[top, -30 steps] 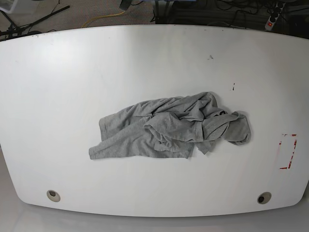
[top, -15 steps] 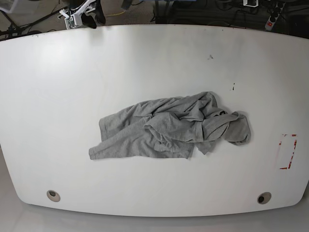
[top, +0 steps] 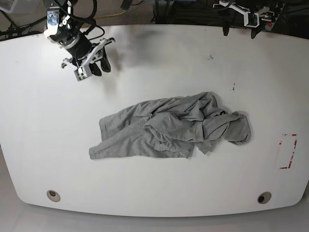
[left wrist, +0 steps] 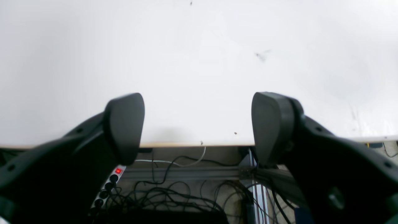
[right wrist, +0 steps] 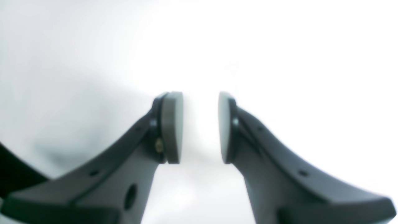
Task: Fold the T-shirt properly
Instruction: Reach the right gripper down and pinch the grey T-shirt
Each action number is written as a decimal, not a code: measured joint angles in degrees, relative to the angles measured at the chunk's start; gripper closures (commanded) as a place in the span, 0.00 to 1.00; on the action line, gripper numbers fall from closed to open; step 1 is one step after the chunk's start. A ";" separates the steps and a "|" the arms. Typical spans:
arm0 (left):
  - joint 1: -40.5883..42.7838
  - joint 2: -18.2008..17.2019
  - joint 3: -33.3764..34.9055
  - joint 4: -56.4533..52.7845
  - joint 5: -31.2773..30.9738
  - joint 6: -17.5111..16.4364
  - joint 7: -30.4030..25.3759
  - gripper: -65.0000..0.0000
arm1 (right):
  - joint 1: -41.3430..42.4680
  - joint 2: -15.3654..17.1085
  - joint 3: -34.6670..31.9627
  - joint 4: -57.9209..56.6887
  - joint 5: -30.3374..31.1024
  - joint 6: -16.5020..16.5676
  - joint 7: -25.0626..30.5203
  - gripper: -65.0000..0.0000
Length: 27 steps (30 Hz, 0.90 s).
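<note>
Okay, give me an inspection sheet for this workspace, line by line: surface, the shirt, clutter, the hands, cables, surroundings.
Surface: white table, a few small dark specks; two round grommet holes near the front edge; red tape outline at one end.
Job's things: grey T-shirt lies crumpled in a heap mid-table, not folded, nothing touching it.
Clutter: nothing seen.
Hands: left hand wide open and empty, at the far table edge; right hand over the far part of the table, fingers parted with a narrow gap, empty.
Cables: tangled black cables and a power strip with a red light, under the far edge.
Surroundings: floor and dark equipment behind the table, detail unclear.
</note>
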State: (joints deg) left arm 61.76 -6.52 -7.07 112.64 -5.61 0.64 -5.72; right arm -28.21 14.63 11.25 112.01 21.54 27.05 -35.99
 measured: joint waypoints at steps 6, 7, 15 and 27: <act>-0.59 -0.20 0.04 -0.09 0.02 0.02 0.24 0.22 | 9.79 -0.33 -3.26 0.02 0.61 0.37 -7.39 0.44; -0.98 -0.20 0.00 -0.09 0.02 0.00 0.20 0.22 | 11.15 -0.33 -3.76 0.02 0.57 0.33 -8.35 0.42; -2.32 -0.17 -0.07 -0.09 0.00 -0.02 0.15 0.22 | 22.23 -0.70 -10.80 -0.22 0.74 0.39 -13.88 0.40; -4.48 -0.20 -0.07 -0.24 0.24 -0.02 0.26 0.22 | 38.14 -7.17 -17.14 -13.22 -0.22 5.66 -18.40 0.29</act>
State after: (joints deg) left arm 57.28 -6.72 -7.14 112.40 -5.37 0.62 -5.45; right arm 9.93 7.46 -5.89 98.78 21.32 32.71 -54.39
